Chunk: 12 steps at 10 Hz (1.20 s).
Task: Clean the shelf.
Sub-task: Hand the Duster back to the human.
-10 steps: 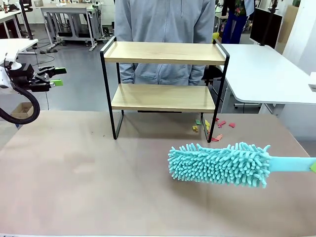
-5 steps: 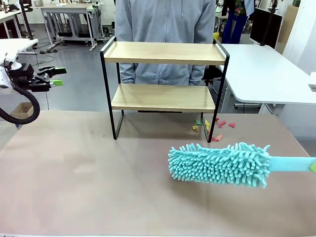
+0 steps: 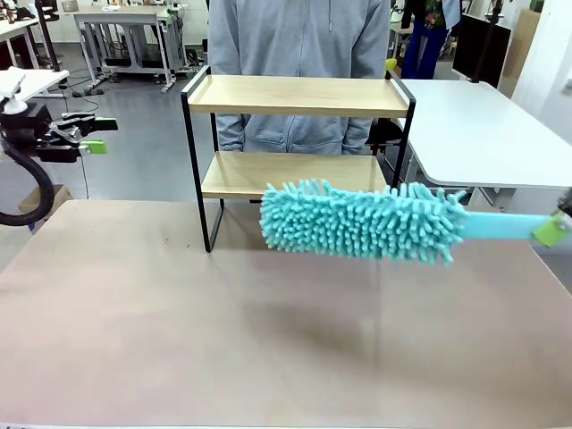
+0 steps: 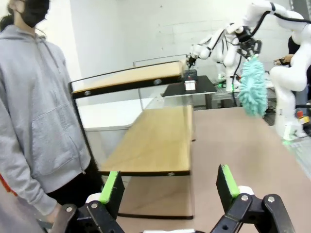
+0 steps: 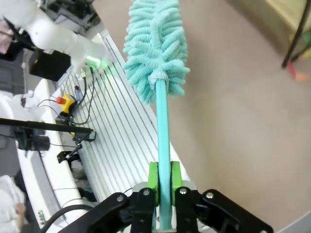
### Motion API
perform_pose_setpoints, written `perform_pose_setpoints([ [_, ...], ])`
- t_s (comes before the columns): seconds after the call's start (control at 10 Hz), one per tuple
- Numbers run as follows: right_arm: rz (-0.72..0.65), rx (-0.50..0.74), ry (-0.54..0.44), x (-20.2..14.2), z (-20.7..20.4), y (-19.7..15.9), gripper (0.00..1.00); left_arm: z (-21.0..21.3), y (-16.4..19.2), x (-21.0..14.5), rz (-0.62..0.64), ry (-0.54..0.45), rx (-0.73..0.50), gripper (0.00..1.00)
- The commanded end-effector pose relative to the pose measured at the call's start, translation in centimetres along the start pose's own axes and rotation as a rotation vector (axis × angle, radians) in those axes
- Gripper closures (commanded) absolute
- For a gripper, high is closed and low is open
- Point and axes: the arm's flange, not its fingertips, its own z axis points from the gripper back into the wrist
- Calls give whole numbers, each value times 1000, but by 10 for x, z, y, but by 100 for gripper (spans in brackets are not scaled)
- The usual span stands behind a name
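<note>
The shelf (image 3: 295,95) stands at the far middle of the table, two light wooden boards in a thin black frame. A fluffy teal duster (image 3: 357,220) hangs level in the air in front of its lower board (image 3: 241,174). My right gripper (image 3: 552,229) is at the right edge, shut on the duster's teal handle (image 5: 163,131); in the right wrist view its pads (image 5: 153,177) clamp the handle and the duster head (image 5: 155,43) points away. My left gripper (image 3: 88,134) is open and holds nothing, off the table's left side. From the left wrist view, its gripper (image 4: 167,185) faces the shelf (image 4: 150,138) end-on.
A person in a grey hoodie (image 3: 299,36) stands right behind the shelf, also seen at the left of the left wrist view as a person (image 4: 39,121). Coloured scraps (image 5: 296,73) lie on the table by a shelf leg. A white table (image 3: 483,134) is at the right.
The right arm has lifted the duster off low over the table and swung it left and away, up to the shelf's lower board. The left gripper rose slightly.
</note>
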Motion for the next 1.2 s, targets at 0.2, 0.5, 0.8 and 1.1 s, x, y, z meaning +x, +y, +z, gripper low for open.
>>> perform_pose_setpoints([
  [0.2, 270, 104, -103, 36, -16, -26, 87, -6, -82, 46, 215, 49, 13, 0],
  [0.5, 342, 93, -110, 55, -34, -24, 87, -20, -125, 62, 301, 42, -2, 0],
  [0.8, 332, 6, -102, 68, -43, -24, 87, -31, -152, 66, 346, 44, -49, 0],
  [1.1, 328, 38, -68, 61, -43, -20, 87, -29, -144, 63, 321, 31, -29, 0],
])
